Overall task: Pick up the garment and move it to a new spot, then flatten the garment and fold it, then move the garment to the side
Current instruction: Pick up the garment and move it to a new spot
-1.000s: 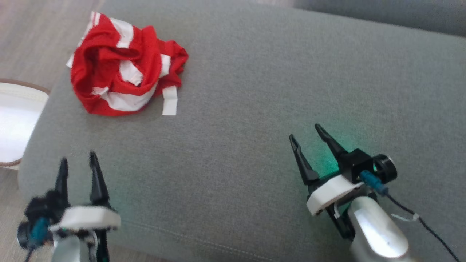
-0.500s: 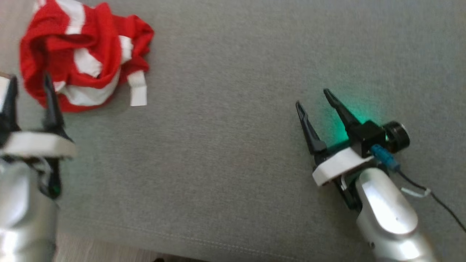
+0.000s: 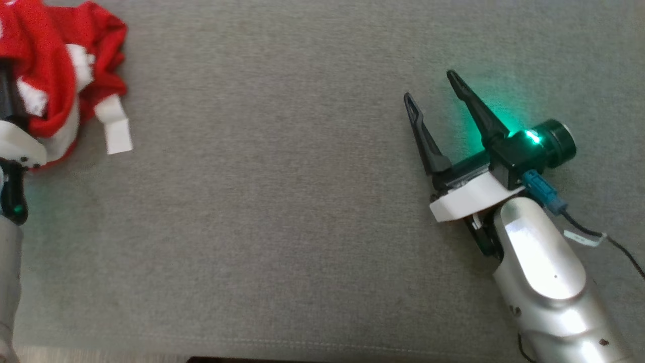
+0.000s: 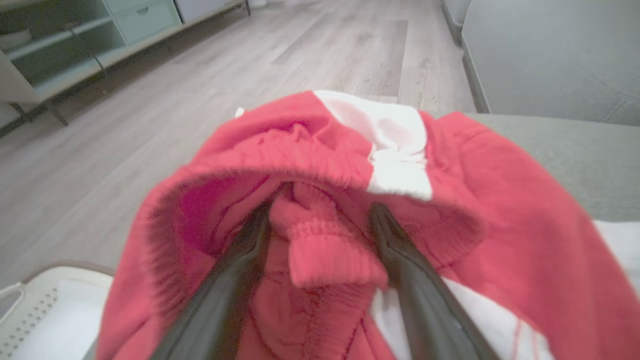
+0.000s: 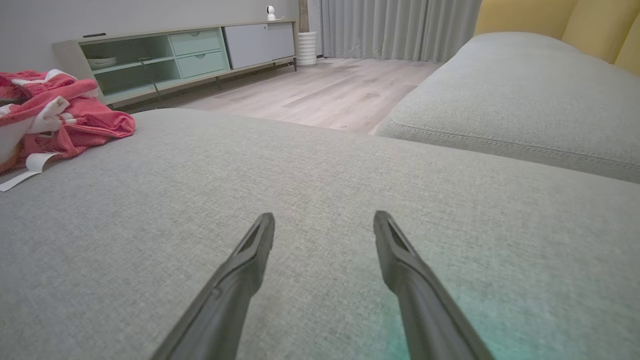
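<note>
Where the grey sofa cushion (image 3: 302, 201) runs out at the upper left of the head view, the garment (image 3: 55, 55) lies crumpled in a heap. It is red with white stripes, and a white strip (image 3: 117, 135) trails from it onto the cushion. The left tool (image 4: 321, 210) is at the heap. Its two dark fingers stand spread, pushed in under a raised red fold, with a ribbed flap of the fabric lying between them. The fingers appear to touch the cloth on their inner sides, though blur in the left wrist view prevents confirmation; they are not pressed onto it. The right tool (image 3: 429, 84) sits low over bare cushion, well apart from the garment, its fingers spread. A green lamp (image 3: 529, 136) glows on its wrist housing and tints the fabric beside it. Beyond the cushion edge are a pale wood floor (image 4: 325, 50), a white perforated basket (image 4: 45, 310) and a low cabinet (image 5: 175, 50). A second grey cushion (image 5: 500, 90) lies to the right.
</note>
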You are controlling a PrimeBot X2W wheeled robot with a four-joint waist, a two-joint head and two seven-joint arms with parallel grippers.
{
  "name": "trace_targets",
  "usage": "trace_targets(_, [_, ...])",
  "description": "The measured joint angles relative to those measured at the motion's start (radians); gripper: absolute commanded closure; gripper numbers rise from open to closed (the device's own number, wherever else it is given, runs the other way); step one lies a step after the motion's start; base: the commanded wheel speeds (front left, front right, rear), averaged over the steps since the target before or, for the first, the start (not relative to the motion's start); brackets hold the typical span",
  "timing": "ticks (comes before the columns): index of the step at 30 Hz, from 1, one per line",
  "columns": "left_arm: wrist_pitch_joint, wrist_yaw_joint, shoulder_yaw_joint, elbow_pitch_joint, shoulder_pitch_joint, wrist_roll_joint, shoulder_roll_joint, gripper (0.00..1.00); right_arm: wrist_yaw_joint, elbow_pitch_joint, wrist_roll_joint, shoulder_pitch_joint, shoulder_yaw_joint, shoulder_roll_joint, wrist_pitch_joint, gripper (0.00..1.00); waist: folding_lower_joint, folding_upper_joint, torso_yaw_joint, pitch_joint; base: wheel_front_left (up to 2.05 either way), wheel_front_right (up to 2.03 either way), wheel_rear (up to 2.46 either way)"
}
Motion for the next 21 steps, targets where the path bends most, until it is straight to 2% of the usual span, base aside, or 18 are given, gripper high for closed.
trace_targets(5, [0.079, 0.0, -0.014, 0.097, -0.044, -0.076, -0.004, 0.0, 0.001, -0.011, 0.0, -0.019, 0.001, 0.005, -0.001, 0.0, -0.0001, 0.0, -0.031, 0.026, 0.0, 0.0, 0.0])
trace_targets(6, [0.084, 0.0, -0.019, 0.105, -0.049, -0.085, -0.004, 0.3, 0.001, -0.012, 0.0, -0.022, 0.0, 0.006, -0.001, 0.0, -0.0001, 0.0, -0.035, 0.029, 0.0, 0.0, 0.0])
trace_targets(7, [0.084, 0.0, -0.022, 0.111, -0.053, -0.085, -0.004, 0.98, 0.001, -0.012, 0.0, -0.026, -0.001, 0.006, -0.001, 0.0, 0.0, 0.0, -0.038, 0.031, 0.0, 0.0, 0.0])
trace_targets(11, [0.058, 0.0, -0.037, 0.143, -0.07, -0.1, -0.001, 1.0, 0.001, -0.006, 0.0, -0.028, -0.01, 0.006, -0.001, 0.0, 0.0, 0.0, -0.041, 0.024, 0.0, 0.0, 0.0])
trace_targets(13, [0.011, 0.001, -0.05, 0.156, -0.07, -0.09, 0.005, 1.0, 0.001, 0.005, 0.0, -0.027, -0.02, 0.006, -0.001, 0.0, 0.0, 0.0, -0.039, 0.013, 0.0, 0.0, 0.0])
trace_targets(16, [-0.039, 0.021, -0.055, 0.16, -0.084, -0.057, 0.021, 1.0, 0.001, 0.023, 0.0, -0.024, -0.033, 0.006, -0.001, 0.0, 0.0, 0.0, -0.035, -0.007, 0.0, 0.0, 0.0])
trace_targets(21, [-0.058, 0.045, -0.055, 0.072, -0.146, -0.005, 0.05, 1.0, 0.001, 0.041, 0.003, 0.018, -0.045, 0.011, 0.0, 0.0, 0.0, 0.0, -0.028, -0.057, 0.0, 0.0, 0.0])
